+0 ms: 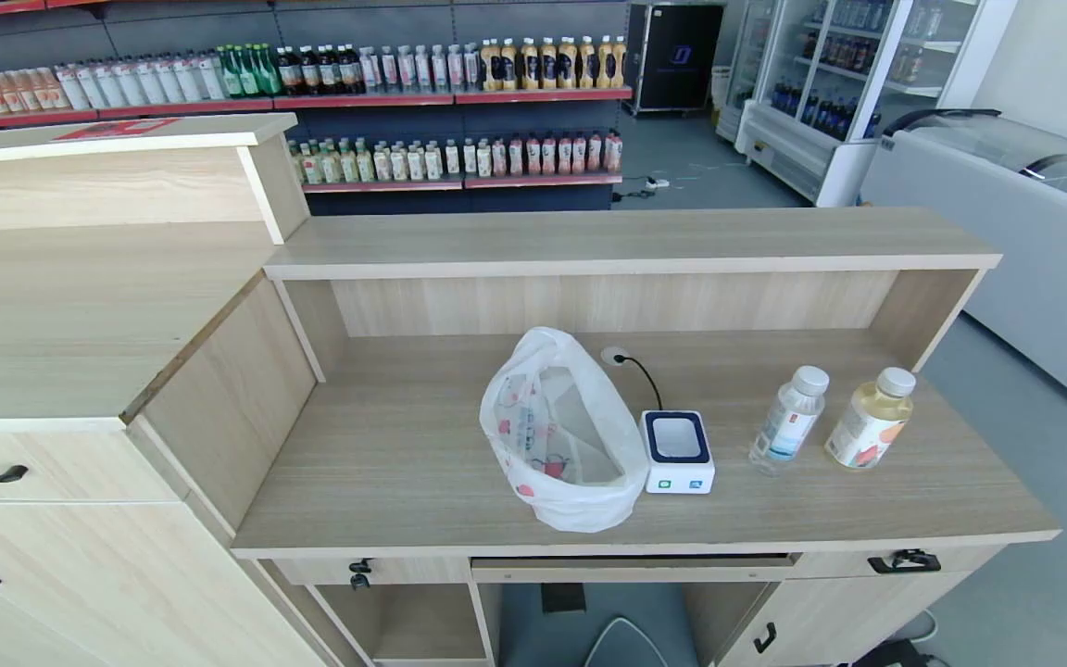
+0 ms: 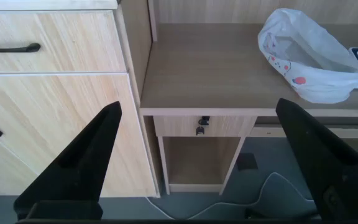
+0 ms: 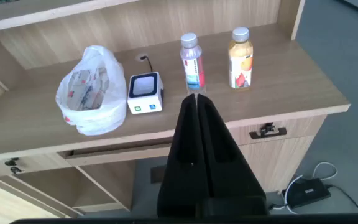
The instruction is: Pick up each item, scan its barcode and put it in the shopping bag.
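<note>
Holding the left gripper (image 2: 198,103) high, off the front of the tabletop (image 1: 385,463) and facing a pale wood cabinet (image 2: 48,118) with black drawer handles (image 2: 8,47). Spread wide apart at the fingers, gripping nothing.

Moving rightward along the tabletop, coming first to the shopping bag (image 1: 561,435): thin white plastic with red print, standing near the front edge with its mouth open upward. Finding the scanner (image 1: 678,451) just beside the bag, touching it or nearly so. Small white box, dark-framed window facing up, with a black cable (image 1: 645,375) running from behind it to a round hole farther back in the tabletop.

Crossing a gap of bare wood, then reaching the clear bottle (image 1: 788,421), upright, with a white cap and a pale label. Close on its right but apart from it, finding the yellow bottle (image 1: 870,419), also upright and white-capped, filled with a yellowish drink.

Holding the right gripper (image 3: 196,102) off the tabletop's front edge, short of both bottles. Pressed together at the fingers, clamped on nothing.

Beyond the counter, seeing shelves (image 1: 459,97) lined with rows of bottles, then glass-door fridges (image 1: 830,83) and a chest freezer (image 1: 1006,213) at far right.
</note>
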Controlling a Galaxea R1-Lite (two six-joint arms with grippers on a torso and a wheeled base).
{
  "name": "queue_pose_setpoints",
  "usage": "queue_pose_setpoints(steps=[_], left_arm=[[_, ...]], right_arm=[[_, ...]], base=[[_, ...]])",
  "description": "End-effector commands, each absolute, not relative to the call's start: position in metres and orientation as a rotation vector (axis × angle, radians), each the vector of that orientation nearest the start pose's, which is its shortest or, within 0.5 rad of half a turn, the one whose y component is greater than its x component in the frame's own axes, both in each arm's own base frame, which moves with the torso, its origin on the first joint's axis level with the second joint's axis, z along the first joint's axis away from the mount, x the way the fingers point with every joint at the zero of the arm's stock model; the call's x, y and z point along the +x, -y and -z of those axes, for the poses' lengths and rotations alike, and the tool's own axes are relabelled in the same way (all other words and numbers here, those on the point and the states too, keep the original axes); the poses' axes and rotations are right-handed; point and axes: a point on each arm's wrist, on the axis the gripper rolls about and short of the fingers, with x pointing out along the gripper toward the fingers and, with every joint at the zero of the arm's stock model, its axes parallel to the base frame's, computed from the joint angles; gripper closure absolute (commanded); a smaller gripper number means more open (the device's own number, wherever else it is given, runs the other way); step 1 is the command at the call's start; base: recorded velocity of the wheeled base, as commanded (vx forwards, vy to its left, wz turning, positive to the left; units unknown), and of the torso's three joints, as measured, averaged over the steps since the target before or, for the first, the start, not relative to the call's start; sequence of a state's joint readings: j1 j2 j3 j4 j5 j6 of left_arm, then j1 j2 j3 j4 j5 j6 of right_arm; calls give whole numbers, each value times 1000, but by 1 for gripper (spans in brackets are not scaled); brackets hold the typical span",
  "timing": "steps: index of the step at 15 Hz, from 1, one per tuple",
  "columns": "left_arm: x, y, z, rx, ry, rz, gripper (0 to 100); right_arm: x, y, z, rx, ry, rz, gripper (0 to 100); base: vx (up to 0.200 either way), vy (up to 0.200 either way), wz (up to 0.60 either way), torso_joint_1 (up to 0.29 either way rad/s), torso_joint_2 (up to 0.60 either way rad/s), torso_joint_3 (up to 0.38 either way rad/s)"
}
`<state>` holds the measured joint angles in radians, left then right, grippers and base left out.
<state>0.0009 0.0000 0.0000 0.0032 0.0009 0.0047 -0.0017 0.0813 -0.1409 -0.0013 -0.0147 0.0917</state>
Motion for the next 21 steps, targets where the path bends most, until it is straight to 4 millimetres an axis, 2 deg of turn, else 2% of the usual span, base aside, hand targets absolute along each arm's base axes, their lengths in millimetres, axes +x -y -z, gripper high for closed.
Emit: queue_pose_setpoints(steps=[1, 3, 5, 8, 11, 13, 14, 15, 17, 21], left_arm=[[-23, 0, -75, 5, -5, -3, 0], [-23, 0, -75, 5, -5, -3, 0], [-23, 0, -75, 5, -5, -3, 0], [-23, 0, -75, 5, -5, -3, 0], [-23, 0, -75, 5, -5, -3, 0], [-23, 0, -75, 5, -5, -3, 0], [-23, 0, -75, 5, -5, -3, 0], [-23, 0, -75, 5, -5, -3, 0], [-23, 0, -75, 5, -5, -3, 0], [-23, 0, -75, 5, -5, -3, 0]], right_arm=[[50, 3, -209, 200, -25, 92, 100], [101, 22, -216, 171, -33, 249, 100], [145, 41, -212, 77, -39, 311, 100], [156, 44, -216, 34, -30, 307, 100], [189, 53, -180, 25, -203, 306, 100], [204, 57, -167, 5, -226, 299, 100], [218, 59, -157, -22, -223, 256, 100], [221, 59, -151, -29, -228, 238, 0], [245, 66, -126, -51, -235, 191, 0], [259, 76, -91, -76, -311, 122, 0]], base=[[0, 0, 0, 0, 0, 0], [0, 0, 0, 0, 0, 0], [0, 0, 0, 0, 0, 0], [0, 0, 0, 0, 0, 0], [0, 0, 0, 0, 0, 0], [0, 0, 0, 0, 0, 0], [0, 0, 0, 0, 0, 0], [0, 0, 0, 0, 0, 0], [0, 0, 0, 0, 0, 0], [0, 0, 0, 0, 0, 0]])
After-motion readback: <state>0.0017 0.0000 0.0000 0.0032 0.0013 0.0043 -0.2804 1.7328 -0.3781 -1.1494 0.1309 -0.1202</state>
